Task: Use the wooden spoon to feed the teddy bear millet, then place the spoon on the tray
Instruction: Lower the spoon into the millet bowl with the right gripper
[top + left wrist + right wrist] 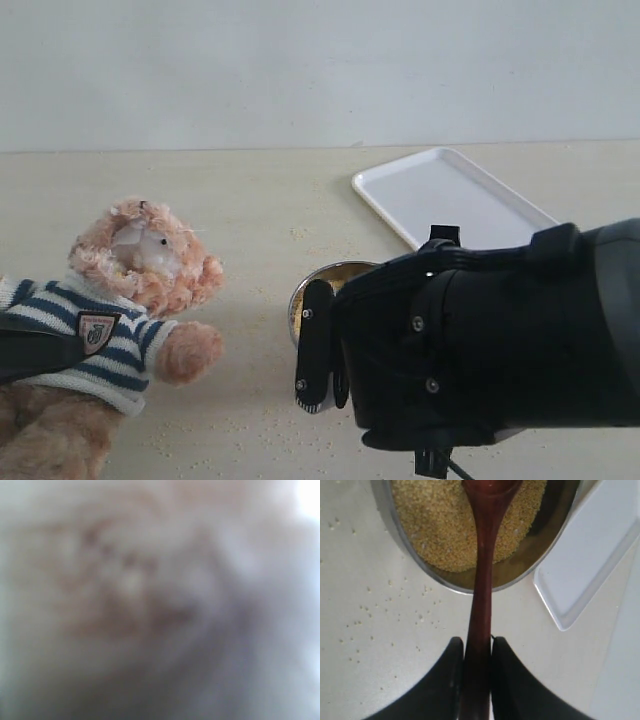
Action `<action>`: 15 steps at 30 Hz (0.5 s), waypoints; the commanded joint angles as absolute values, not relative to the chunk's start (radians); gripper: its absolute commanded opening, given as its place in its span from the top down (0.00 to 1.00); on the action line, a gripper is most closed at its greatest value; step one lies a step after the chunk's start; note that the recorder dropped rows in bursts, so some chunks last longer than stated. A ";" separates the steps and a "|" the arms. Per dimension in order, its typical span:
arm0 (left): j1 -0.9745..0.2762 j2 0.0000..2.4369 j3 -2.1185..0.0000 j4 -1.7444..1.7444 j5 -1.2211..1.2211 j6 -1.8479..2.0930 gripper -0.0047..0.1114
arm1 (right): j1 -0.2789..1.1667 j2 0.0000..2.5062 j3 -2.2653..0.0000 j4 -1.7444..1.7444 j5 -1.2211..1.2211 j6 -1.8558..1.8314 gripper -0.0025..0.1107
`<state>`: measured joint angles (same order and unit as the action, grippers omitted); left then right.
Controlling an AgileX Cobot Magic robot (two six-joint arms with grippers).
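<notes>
Right wrist view: the right gripper's (pixel 477 647) two black fingers (pixel 451 660) pinch the slim handle of the wooden spoon (pixel 484 575). Beyond the fingertips the spoon runs straight out to the millet (pixel 435 525) in the steel bowl (pixel 387 525). Stray grains dot the table (pixel 365 670) beside the fingers, and the tray (pixel 590 565) lies just beside the bowl. The left gripper (pixel 35 357) shows only as a dark bar across the teddy bear's (pixel 150 265) sweater; whether its fingers are spread or pressed together cannot be told.
</notes>
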<state>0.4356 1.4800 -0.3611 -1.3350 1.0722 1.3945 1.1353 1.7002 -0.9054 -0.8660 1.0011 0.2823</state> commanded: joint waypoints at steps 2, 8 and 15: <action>0.438 1.479 -0.362 -1.353 1.095 1.399 0.92 | 1.136 1.700 -0.909 -0.826 0.986 0.286 0.98; 0.438 1.479 -0.362 -1.353 1.095 1.399 0.92 | 1.136 1.698 -0.909 -0.825 0.981 0.316 0.98; 0.438 1.479 -0.362 -1.353 1.095 1.399 0.92 | 1.109 1.696 -0.922 -0.767 0.980 0.333 0.98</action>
